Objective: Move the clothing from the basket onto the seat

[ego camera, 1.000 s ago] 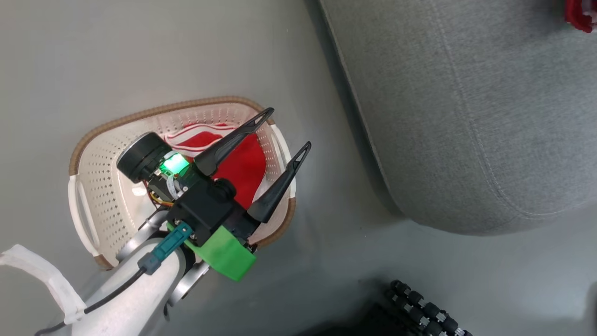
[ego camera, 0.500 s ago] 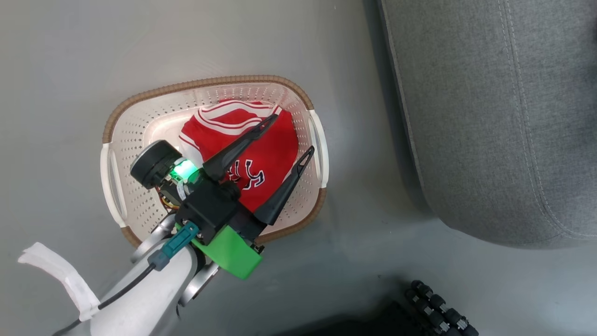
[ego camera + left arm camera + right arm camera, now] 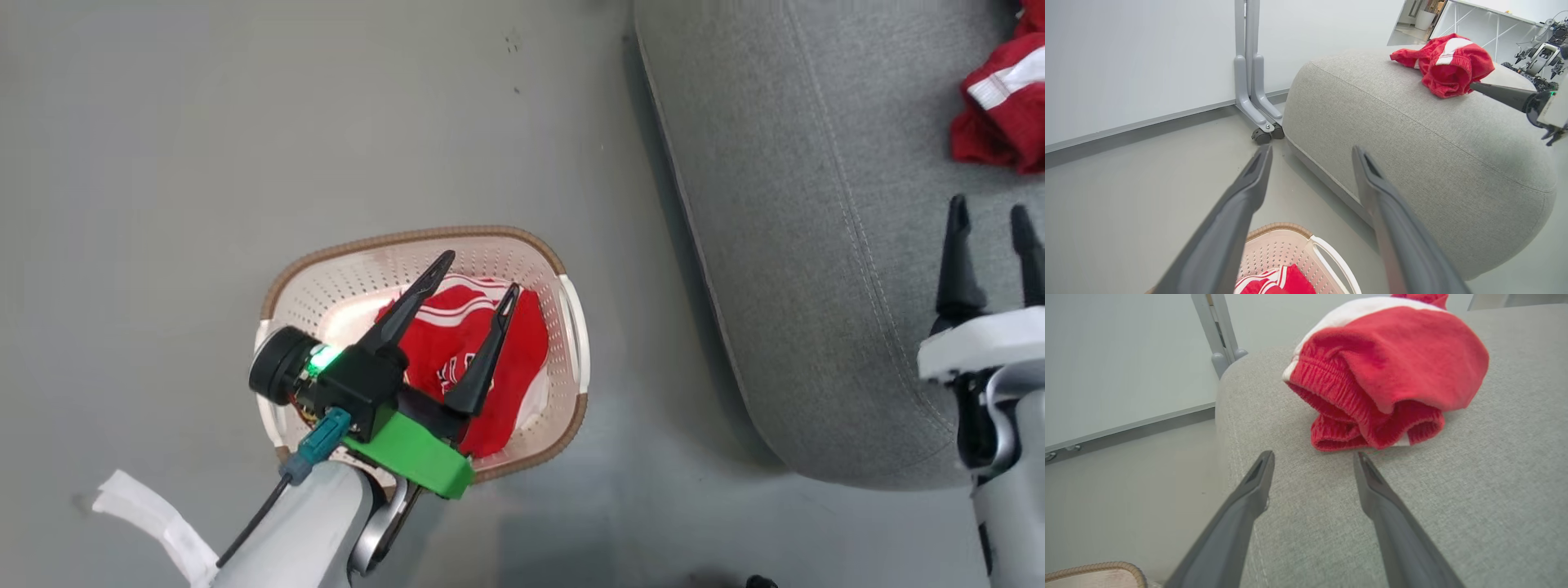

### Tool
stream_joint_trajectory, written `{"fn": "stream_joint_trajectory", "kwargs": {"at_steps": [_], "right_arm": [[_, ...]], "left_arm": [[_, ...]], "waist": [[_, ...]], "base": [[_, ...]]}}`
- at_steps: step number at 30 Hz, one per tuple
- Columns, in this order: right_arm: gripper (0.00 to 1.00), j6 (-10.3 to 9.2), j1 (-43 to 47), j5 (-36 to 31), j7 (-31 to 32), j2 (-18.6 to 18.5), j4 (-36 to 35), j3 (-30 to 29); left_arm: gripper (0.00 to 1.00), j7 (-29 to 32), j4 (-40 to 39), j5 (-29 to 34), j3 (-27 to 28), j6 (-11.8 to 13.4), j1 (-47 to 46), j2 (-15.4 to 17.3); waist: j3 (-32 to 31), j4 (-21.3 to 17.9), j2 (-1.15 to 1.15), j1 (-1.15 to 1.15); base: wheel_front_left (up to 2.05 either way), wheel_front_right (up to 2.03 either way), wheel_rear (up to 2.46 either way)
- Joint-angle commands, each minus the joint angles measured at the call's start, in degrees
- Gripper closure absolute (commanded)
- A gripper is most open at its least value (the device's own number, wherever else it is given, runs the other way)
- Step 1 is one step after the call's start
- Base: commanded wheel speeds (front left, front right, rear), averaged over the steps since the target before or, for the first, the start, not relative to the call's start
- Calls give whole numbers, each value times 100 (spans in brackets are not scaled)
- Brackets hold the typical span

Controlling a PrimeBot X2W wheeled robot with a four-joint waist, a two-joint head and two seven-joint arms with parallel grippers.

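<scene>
Grey floor (image 3: 204, 147) seen from above. On the left stands the basket (image 3: 424, 235), cream with a brown rim. The red jersey (image 3: 526, 347) lies crumpled inside it, with white trim and some white lettering showing.

The left gripper (image 3: 481, 271) hangs over the basket, above the jersey. Its two dark fingers are spread apart and hold nothing. In the left wrist view the jersey lies below and between the fingers, untouched.

Just right of the basket is the seat (image 3: 816, 245), a large grey cushion with a stitched seam. On its far right part lie red shorts (image 3: 992, 122) with a broad white stripe, bunched in a heap with the elastic waistband showing.

The right gripper (image 3: 989, 206) is over the seat, on the near side of the shorts. Its fingers are apart and empty, with the tips pointing at the heap and stopping just short of it.

Beyond the seat is a pale wall (image 3: 1147, 61) and a grey stand leg (image 3: 1255, 81) on small castors.
</scene>
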Motion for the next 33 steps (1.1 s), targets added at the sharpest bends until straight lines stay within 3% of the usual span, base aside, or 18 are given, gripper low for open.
{"fn": "stream_joint_trajectory", "kwargs": {"at_steps": [1,14,22,29,33], "right_arm": [[0,-8,250,-34,-16,49,-90,168],[0,-8,1163,8,-17,340,-653,2080],[0,-8,1689,-367,-17,413,-1571,2228],[0,-8,2259,-607,-17,471,-2110,2163],[0,-8,2587,-677,-16,562,-2190,1985]], "left_arm": [[0,-24,38,7,122,66,225,-80],[0,-19,321,274,1597,233,1745,-763],[0,-18,-80,604,2553,361,2499,-1025],[0,-16,-970,1116,2925,472,3201,-1111],[0,-15,-1270,1202,2826,170,3573,-1130]], "waist": [[-978,437,0,0],[-2542,1334,0,0],[-3021,1489,0,0],[-3336,1359,0,0],[-3433,1280,0,0]], "base": [[0,0,0],[0,0,0],[0,0,0],[0,0,0],[0,0,0]]}}
